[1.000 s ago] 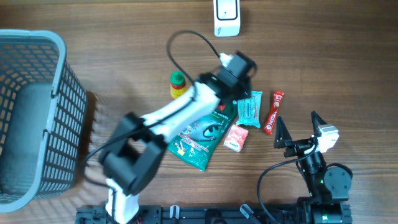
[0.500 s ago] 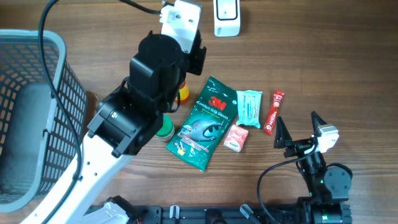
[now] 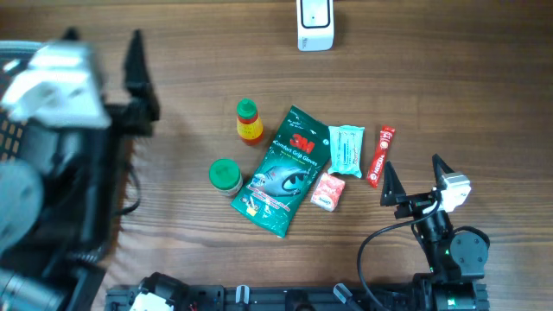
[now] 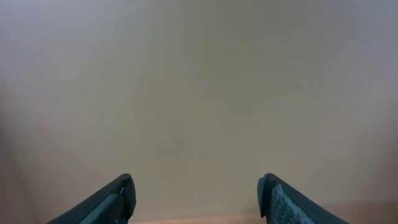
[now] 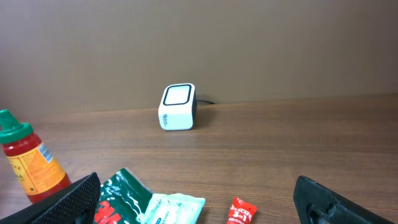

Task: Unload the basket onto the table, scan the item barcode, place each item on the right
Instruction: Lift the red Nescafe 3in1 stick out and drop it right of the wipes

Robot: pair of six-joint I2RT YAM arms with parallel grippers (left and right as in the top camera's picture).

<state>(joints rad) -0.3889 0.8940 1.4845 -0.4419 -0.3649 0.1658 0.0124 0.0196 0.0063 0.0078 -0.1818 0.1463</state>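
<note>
While low at the 5 o'clock edge of the table [image 3: 484, 78], right hand [image 3: 413, 173]: spread wide, empty.
Items: 3M pouch [image 3: 289, 168] at centre, none held; jar [image 3: 225, 175] just beside at its 9, sauce bottle [image 3: 249, 121] at 11, teal packet [image 3: 347, 149], pink packet [image 3: 328, 190] and red sachet [image 3: 380, 155] at 3.
Left hand [image 4: 198, 202]: raised at 10 o'clock, released, empty, hiding that side from overhead.
Scanner [image 3: 314, 24]: 12 o'clock edge; open wood before it.

The table [image 3: 449, 86] holds scanner [image 3: 314, 24], bottle [image 3: 249, 122], green-lidded jar [image 3: 225, 175], 3M pouch [image 3: 285, 173], teal packet [image 3: 347, 149], pink packet [image 3: 327, 190], red sachet [image 3: 380, 156].
</note>
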